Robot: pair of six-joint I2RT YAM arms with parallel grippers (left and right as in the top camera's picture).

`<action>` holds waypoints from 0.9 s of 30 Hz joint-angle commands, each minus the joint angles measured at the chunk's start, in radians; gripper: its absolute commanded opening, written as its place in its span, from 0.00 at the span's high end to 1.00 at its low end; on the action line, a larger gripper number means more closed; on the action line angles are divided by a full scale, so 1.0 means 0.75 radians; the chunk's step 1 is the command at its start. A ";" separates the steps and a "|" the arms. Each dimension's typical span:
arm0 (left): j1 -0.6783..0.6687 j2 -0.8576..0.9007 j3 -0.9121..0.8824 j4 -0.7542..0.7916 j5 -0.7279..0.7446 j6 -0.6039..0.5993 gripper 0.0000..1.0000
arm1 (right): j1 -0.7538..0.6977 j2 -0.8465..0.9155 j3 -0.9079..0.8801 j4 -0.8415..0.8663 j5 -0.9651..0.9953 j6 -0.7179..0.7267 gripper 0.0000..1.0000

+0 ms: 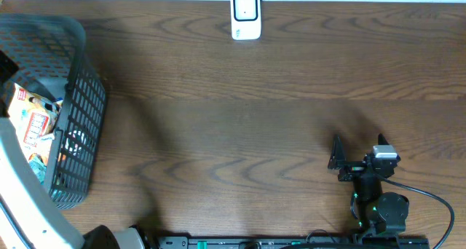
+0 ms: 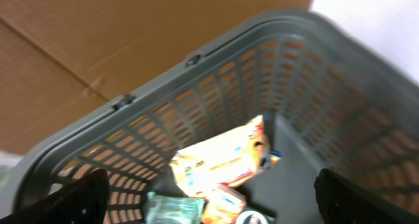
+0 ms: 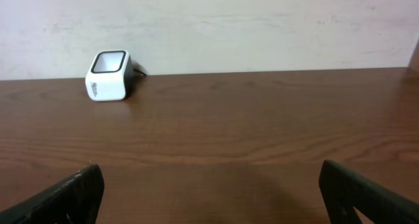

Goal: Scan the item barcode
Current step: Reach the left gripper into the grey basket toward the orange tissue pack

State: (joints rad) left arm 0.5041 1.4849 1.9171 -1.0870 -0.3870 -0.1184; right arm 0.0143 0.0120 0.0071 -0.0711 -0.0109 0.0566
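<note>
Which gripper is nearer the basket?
Left. The left gripper hangs open over the basket, facing the packets; the right gripper sits open far across the table.

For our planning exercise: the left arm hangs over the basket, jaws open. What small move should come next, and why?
Probably lower the left gripper toward the yellow-and-white packet in the grey basket. Its jaws stand open and empty above it, so nothing is held yet, and the scanner at the far edge of the table has no item to read.
</note>
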 commanded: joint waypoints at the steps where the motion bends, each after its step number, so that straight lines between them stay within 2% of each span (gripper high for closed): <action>1: 0.008 0.043 -0.038 0.006 -0.106 0.028 0.02 | -0.009 -0.007 -0.003 -0.006 0.002 0.002 0.01; 18: 0.022 0.315 -0.108 -0.087 -0.101 0.035 0.02 | -0.009 -0.007 -0.003 -0.006 0.002 0.002 0.01; 23: 0.037 0.415 -0.109 -0.200 -0.087 -0.128 0.02 | -0.009 -0.007 -0.003 -0.006 0.002 0.002 0.01; 27: 0.037 0.507 -0.109 -0.288 -0.088 -0.187 0.02 | -0.009 -0.007 -0.003 -0.006 0.002 0.002 0.01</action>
State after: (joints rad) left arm 0.5278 1.8198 1.8385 -1.2762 -0.4473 -0.1883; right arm 0.0143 0.0120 0.0071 -0.0708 -0.0109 0.0566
